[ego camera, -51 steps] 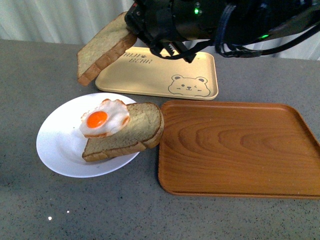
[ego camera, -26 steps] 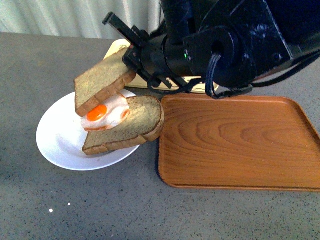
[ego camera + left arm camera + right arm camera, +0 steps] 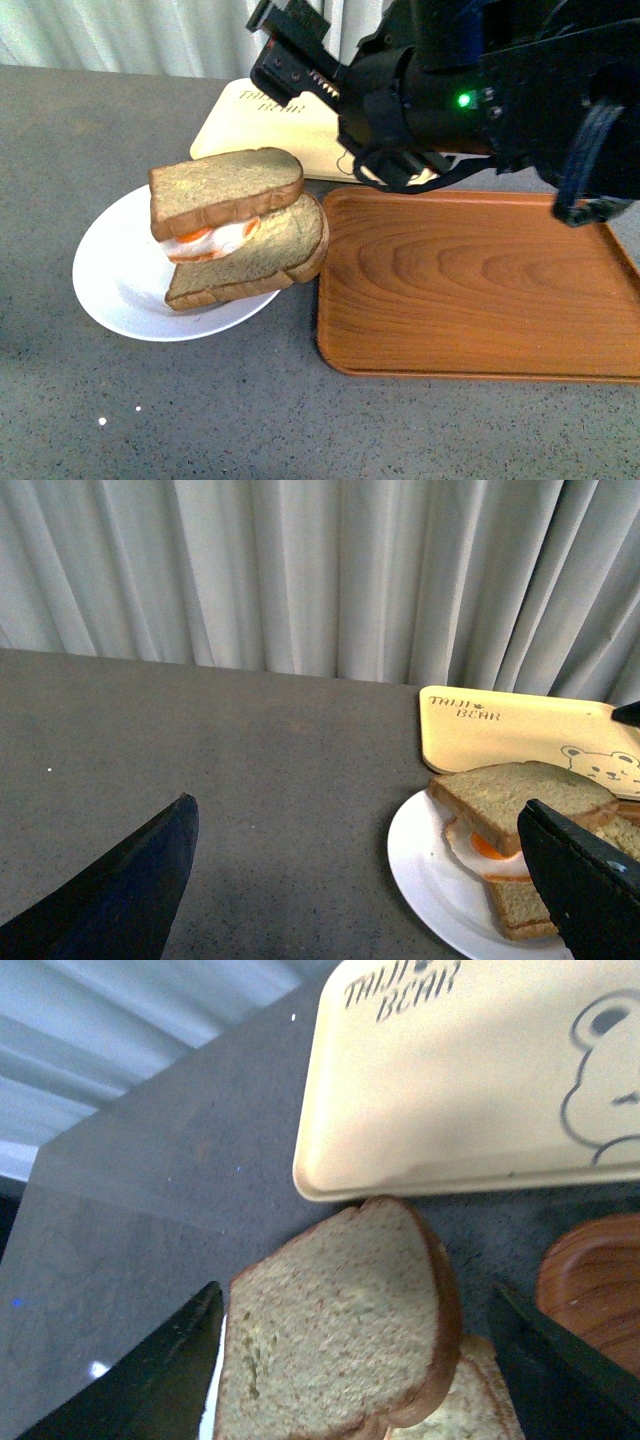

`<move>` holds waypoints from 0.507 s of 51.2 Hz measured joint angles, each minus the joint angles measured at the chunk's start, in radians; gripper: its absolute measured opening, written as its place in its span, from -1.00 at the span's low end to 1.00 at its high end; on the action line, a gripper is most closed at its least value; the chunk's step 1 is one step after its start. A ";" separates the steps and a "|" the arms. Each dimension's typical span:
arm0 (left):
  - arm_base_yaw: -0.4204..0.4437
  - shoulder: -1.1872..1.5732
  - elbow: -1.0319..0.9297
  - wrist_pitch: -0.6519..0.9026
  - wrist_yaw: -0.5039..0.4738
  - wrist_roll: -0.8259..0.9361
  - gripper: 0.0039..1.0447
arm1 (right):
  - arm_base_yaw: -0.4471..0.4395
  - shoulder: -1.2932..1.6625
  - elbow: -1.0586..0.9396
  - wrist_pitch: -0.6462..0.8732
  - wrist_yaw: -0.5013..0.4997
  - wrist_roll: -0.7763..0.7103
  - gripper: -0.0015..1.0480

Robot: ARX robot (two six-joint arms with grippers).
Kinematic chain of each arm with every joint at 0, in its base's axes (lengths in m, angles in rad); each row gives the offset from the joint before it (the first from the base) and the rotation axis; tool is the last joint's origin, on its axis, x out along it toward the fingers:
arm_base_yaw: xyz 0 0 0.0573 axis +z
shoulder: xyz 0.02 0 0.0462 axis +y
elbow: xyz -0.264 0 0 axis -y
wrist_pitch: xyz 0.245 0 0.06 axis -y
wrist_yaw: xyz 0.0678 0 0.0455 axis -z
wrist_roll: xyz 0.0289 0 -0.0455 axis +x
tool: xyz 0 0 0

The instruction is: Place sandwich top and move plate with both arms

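The top slice (image 3: 225, 188) is now being carried by the sandwich itself. It is lying on the fried egg (image 3: 215, 242), which is resting on the bottom slice (image 3: 275, 250) on the plate (image 3: 105, 290). Half a second ago it was being held tilted just above the egg, and a second ago it was being carried beside the bear tray (image 3: 240, 135).

The right hand (image 3: 280, 50) is now being held up and back over that tray, its fingers spread wide with nothing between them. In the right wrist view the slice is being framed by the two open fingers and touched by neither. The release is therefore being judged complete, and the first half of the task done. The top slice is sitting offset from the bottom one, not squarely over it, so sliding is being judged possible once the plate is moved.

The left hand (image 3: 357, 810) is also being held open and empty over the table (image 3: 250, 780), apart from the plate. The plate is not yet being gripped by either hand.

A wooden tray (image 3: 470, 290) is lying just beside the plate, and the bottom slice is overhanging the rim toward it. Access to the plate from that side is being narrowed by the tray's raised edge.
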 joint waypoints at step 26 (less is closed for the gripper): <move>0.000 0.000 0.000 0.000 -0.001 0.000 0.83 | -0.305 -0.532 -0.571 0.439 0.238 -0.666 0.11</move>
